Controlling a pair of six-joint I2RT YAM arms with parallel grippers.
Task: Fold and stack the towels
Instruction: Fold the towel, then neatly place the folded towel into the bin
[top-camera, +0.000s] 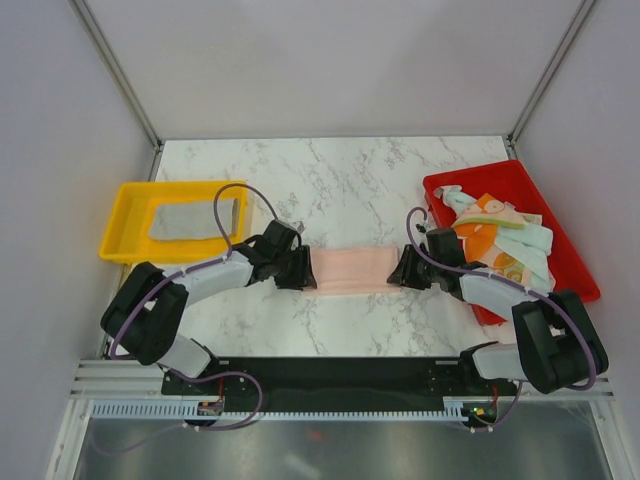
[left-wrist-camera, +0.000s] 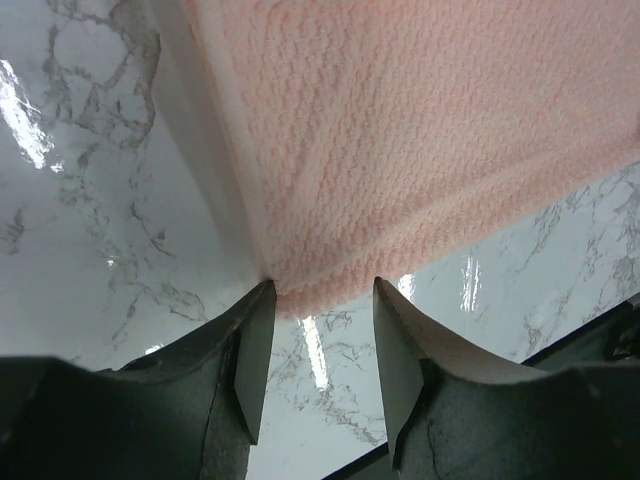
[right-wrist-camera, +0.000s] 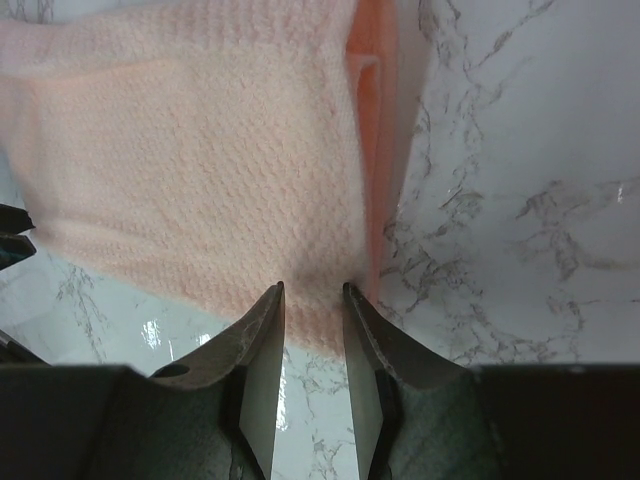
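**A:** How much is done?
**B:** One grey towel (top-camera: 185, 222) looks folded in the yellow tray (top-camera: 113, 228) by the left edge. The pink towel (top-camera: 352, 270) lies mid-tabletop (top-camera: 350, 185), half done. The other towels (top-camera: 500, 238) wait in the red tray (top-camera: 562, 228) by the right edge.
**A:** And the tools?
**B:** The left tool (left-wrist-camera: 323, 284) is half open. The right tool (right-wrist-camera: 312, 288) is narrow, and I can't tell if it pinches. There is room toward the far edge.

A white marble-patterned tabletop (top-camera: 350, 170) with grey veins fills the middle of the scene. Plain, pale grey walls enclose it on 3 sides: a back wall (top-camera: 330, 60), a left wall (top-camera: 50, 150) and a right wall (top-camera: 600, 130). 2 metal posts (top-camera: 115, 70) (top-camera: 551, 70) rise from the far corners. Ribbed aluminium rails (top-camera: 120, 372) run along the near edge. Bright reflections (left-wrist-camera: 22, 115) streak the glossy tabletop.
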